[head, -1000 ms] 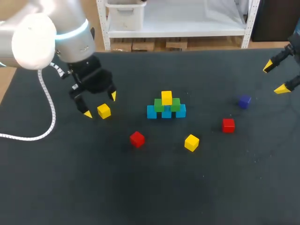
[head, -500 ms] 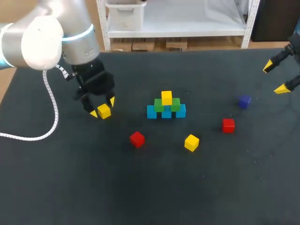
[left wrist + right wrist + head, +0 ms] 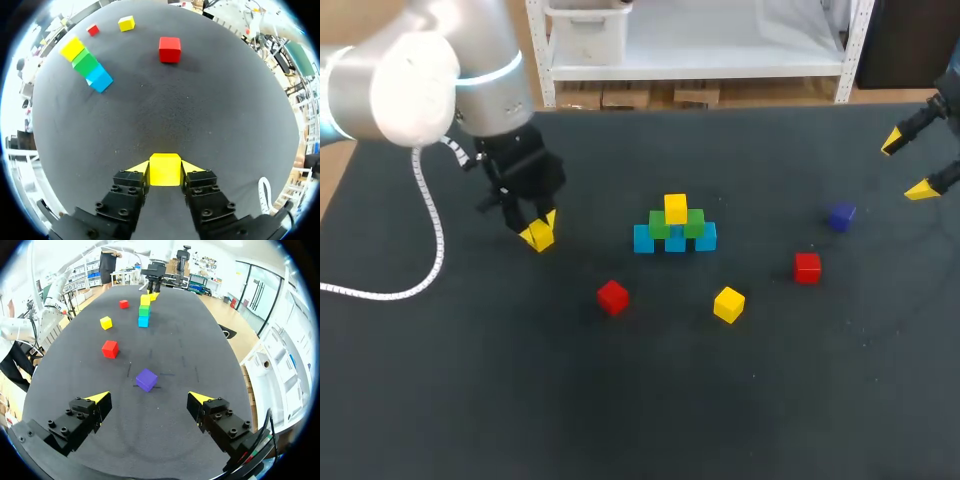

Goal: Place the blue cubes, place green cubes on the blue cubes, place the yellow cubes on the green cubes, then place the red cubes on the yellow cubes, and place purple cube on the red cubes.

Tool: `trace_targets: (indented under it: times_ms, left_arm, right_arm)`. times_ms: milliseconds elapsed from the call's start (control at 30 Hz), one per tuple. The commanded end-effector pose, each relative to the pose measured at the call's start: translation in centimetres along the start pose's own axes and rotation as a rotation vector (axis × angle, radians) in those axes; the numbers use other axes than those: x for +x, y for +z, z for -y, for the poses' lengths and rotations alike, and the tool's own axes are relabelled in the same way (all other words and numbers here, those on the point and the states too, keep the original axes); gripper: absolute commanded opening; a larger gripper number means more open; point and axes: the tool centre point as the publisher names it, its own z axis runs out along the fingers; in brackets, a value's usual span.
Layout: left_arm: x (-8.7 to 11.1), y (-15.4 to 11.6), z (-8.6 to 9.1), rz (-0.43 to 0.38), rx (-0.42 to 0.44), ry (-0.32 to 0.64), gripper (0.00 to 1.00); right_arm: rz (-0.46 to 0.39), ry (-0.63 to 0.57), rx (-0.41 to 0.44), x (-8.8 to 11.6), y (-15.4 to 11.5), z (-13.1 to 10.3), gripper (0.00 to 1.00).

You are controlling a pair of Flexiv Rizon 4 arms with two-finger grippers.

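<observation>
The left end effector (image 3: pixel 165 168) is clamped on a yellow cube (image 3: pixel 165 174): in the left wrist view both yellow tips press its two opposite sides, low over the dark worktop (image 3: pixel 620 410). In the head view this pair sits in the worktop's left part, well in from the left edge, with a white coiled cable (image 3: pixel 424 215) hanging from the arm and trailing over the worktop beside it.

Ahead of the left end effector, well apart, lies a red cube (image 3: pixel 170 49). Off to one side of it stands the stack (image 3: pixel 674 228): three blue cubes (image 3: pixel 643 239) in a row, two green cubes (image 3: pixel 660 224) on them, and a top yellow cube (image 3: pixel 675 208) on the green ones. A loose yellow cube (image 3: pixel 728 304) lies nearer the front than the stack, between the two red cubes.

The right end effector (image 3: pixel 148 397) hangs with its fingers wide apart, holding nothing, near the worktop's far right edge. The purple cube (image 3: pixel 146 379) lies just ahead of it on the worktop, and the second red cube (image 3: pixel 110 348) lies farther on, to one side.
</observation>
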Motion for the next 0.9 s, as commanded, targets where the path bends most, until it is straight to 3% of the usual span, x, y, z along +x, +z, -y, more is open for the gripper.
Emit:
trace_targets:
  times_ms: [33, 367, 733, 900]
  left_arm:
    - [-0.3, -1.8, 0.6, 0.012, -0.037, -0.057, 0.0]
    - [-3.5, -6.7, -0.7, 0.021, -0.101, -0.446, 0.0]
    - [-8.3, -9.7, -3.1, 0.021, -0.207, -0.658, 0.0]
    - [-10.1, -9.2, -4.4, 0.011, -0.183, -0.66, 0.0]
  right_arm:
    - [0.002, -0.001, 0.0, 0.0, 0.0, 0.0, 1.0]
    - [0.002, -0.001, 0.0, 0.0, 0.0, 0.0, 1.0]
    - [0.002, -0.001, 0.0, 0.0, 0.0, 0.0, 1.0]
    - [0.002, -0.001, 0.0, 0.0, 0.0, 0.0, 1.0]
